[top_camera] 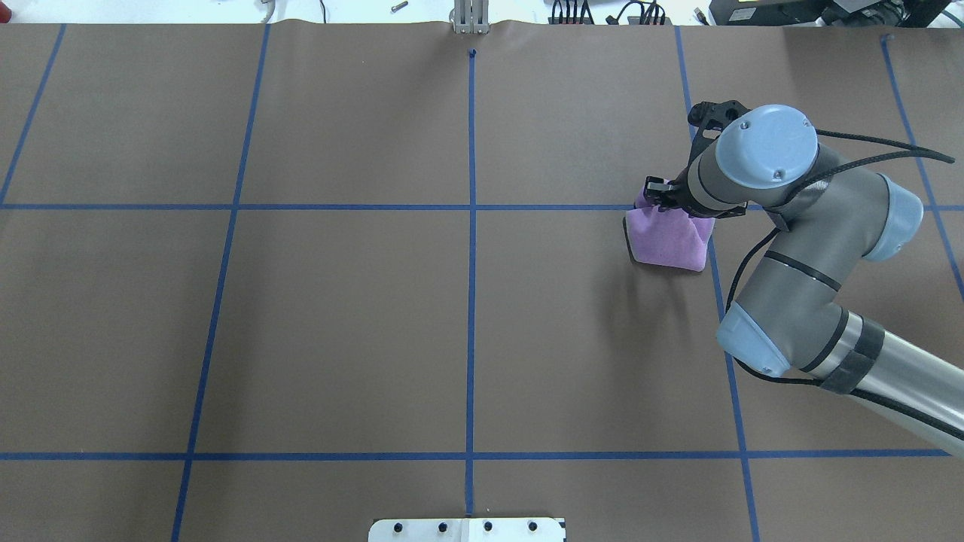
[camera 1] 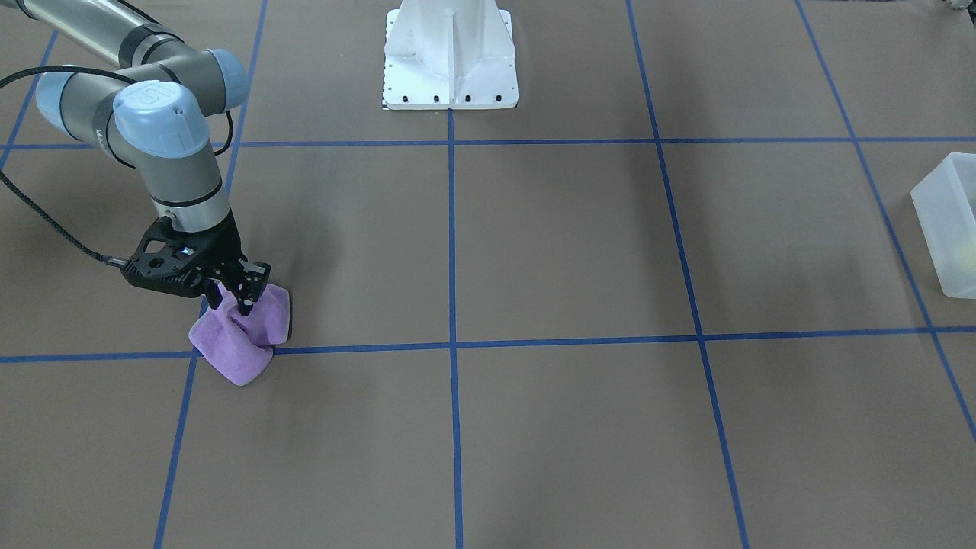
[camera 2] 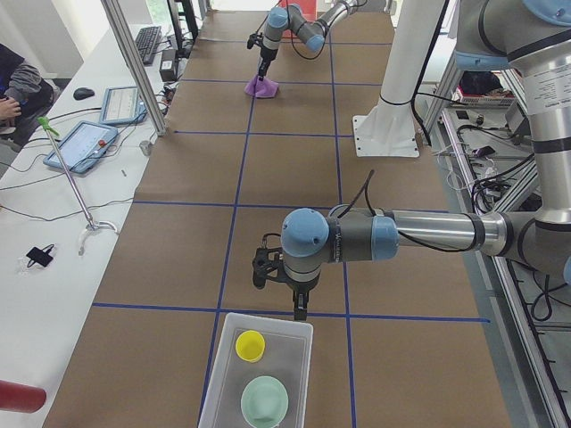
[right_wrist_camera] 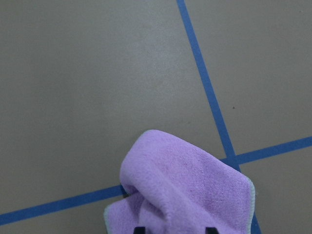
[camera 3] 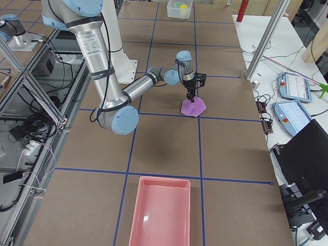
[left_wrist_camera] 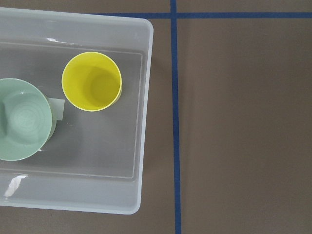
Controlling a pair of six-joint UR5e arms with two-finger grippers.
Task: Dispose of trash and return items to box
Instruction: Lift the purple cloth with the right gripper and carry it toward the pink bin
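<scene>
My right gripper (camera 1: 233,303) is closing on the top of a purple cloth (camera 1: 242,339), which is bunched up into a peak with its lower folds on the table; the same cloth (top_camera: 669,239) and gripper (top_camera: 661,196) show in the overhead view. The box (left_wrist_camera: 139,122) holds the yellow cup (left_wrist_camera: 91,81) and the mint-green bowl (left_wrist_camera: 22,119), both upright. The box (camera 2: 259,374) lies at the table's end, and my left gripper (camera 2: 302,312) hangs just beyond its rim; I cannot tell whether it is open or shut.
A pink tray (camera 3: 161,210) lies at the table's opposite end. The white robot base (camera 1: 450,61) stands at the middle of the robot's side. A side bench with tablets (camera 2: 85,143) and a person's hand (camera 2: 7,105) runs along the far edge.
</scene>
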